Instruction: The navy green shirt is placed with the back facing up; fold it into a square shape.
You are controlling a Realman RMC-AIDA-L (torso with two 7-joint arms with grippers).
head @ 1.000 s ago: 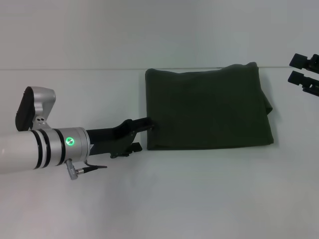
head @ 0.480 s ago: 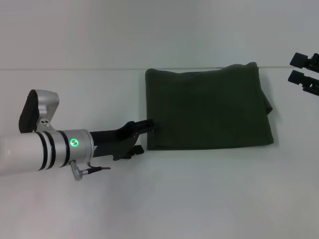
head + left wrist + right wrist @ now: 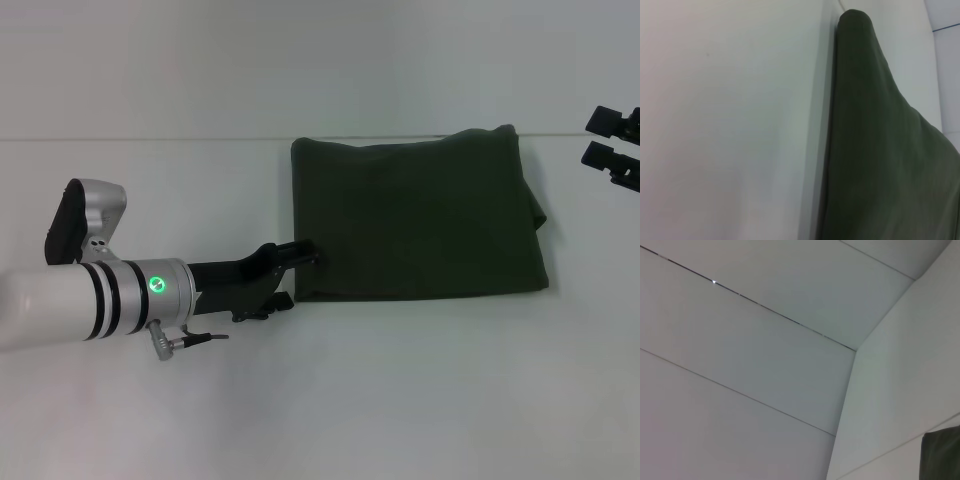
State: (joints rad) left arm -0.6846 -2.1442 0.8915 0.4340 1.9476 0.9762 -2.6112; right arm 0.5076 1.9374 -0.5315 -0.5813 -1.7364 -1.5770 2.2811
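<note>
The navy green shirt (image 3: 420, 215) lies folded into a rough rectangle on the white table (image 3: 400, 400), right of centre in the head view. My left gripper (image 3: 290, 273) sits at the shirt's left edge near its front corner. It is open, with one finger (image 3: 296, 248) touching the fabric edge and the other just short of it. The left wrist view shows the shirt's folded edge (image 3: 880, 150) close up on the table. My right gripper (image 3: 606, 137) hangs open at the far right, clear of the shirt. A dark corner of the shirt (image 3: 942, 455) appears in the right wrist view.
The table's back edge (image 3: 150, 138) runs behind the shirt, with a pale wall beyond it. Bare tabletop (image 3: 730, 125) spreads left of and in front of the shirt.
My left arm has slid slightly to the right and toward the front, keeping its fingers at the shirt's left edge. The shirt and right gripper have not moved.
</note>
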